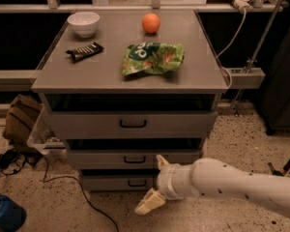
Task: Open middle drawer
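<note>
Hanging low at the front of the scene, the claw (155, 182) comes in from the lower right on the robot's one white arm (232, 185). Its two fingers are spread wide, one above the other, with nothing between them. The upper finger (162, 162) lies against the drawer fronts in this view and the lower finger (149, 203) hangs over the speckled floor (111, 211).

The middle drawer (96, 158) sits just behind it, second of three grey fronts, and looks shut. Its small black handle (134, 159) lies up and to the left of the claw, just beside the upper fingertip; whether they touch I cannot tell. The bar's long axis runs level, left to right, so the stacked fingers already cross it. I judge the move needs a short shift left and in towards the front.

Below is the bottom drawer (101, 182), partly hidden by the claw, and above is the top drawer (82, 124). That makes three drawers and three handles.

On the desk (106, 79), going back, lie one green crisp bag (153, 58), one chocolate bar (84, 51), one white bowl (83, 23) and one orange (151, 22).
</note>
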{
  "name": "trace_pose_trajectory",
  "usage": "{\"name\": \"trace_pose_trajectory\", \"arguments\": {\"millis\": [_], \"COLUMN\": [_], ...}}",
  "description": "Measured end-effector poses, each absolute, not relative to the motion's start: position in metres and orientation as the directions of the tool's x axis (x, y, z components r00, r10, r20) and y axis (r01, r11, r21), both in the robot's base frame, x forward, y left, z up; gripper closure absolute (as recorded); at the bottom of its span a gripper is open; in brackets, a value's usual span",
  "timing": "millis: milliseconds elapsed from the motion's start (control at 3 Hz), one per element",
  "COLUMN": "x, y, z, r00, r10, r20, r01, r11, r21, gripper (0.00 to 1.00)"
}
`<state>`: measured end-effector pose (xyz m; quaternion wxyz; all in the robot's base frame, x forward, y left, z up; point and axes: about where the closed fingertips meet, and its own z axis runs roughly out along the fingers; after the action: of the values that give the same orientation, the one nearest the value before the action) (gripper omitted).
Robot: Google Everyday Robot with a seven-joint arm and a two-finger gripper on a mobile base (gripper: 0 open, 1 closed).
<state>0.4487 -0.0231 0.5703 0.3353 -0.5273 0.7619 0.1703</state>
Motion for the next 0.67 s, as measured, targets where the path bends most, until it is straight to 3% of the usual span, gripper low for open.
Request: {"name": "trace_pose_trajectory", "arguments": {"millis": [333, 667], "x": [0.4845, 0.4856], "y": [-0.014, -0.0126], "z": [0.5089, 0.5062], "r00": [-0.245, -0.243], "r10": [-0.607, -0.604], "r20": [-0.756, -0.759], "r01": [-0.878, -0.878], "r11": [0.47, 0.47], "r21": [-0.093, -0.092], "gripper": [0.0, 0.0]}}
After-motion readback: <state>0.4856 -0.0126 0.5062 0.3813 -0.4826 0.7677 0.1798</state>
